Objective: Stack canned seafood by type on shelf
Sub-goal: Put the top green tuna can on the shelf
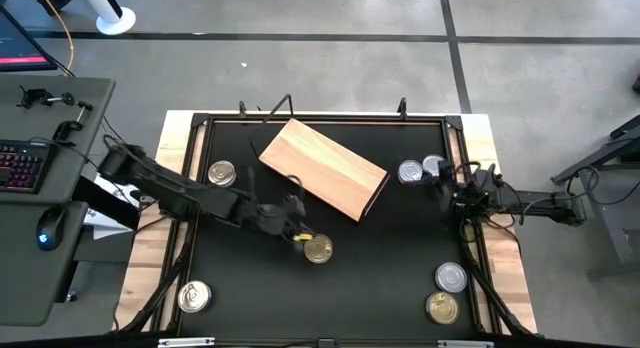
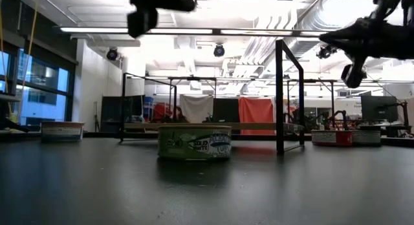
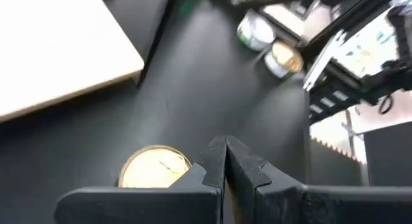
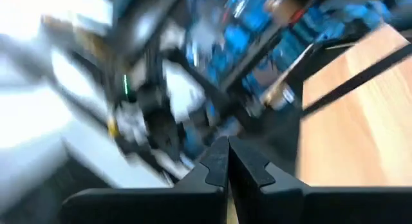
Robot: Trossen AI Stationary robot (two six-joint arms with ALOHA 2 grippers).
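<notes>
Gold-lidded tin (image 3: 154, 167) just beside my left gripper (image 3: 225, 161), fingers pressed shut, nothing held. Tin sits on black tabletop (image 1: 370, 278) near low end of wooden shelf (image 1: 323, 168). Shelf bare, no tin stacked yet. Step, by my judgement: approach for first pick. Next move needs fingers opened wide, then straddling tin. Far off, right gripper (image 1: 447, 188) waits shut, empty, beside two silver tins (image 1: 410, 172).

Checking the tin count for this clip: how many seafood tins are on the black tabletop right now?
7, none on the shelf: gold tin by the left gripper, one at left, one front-left, two by the right gripper, silver and gold front-right.
</notes>
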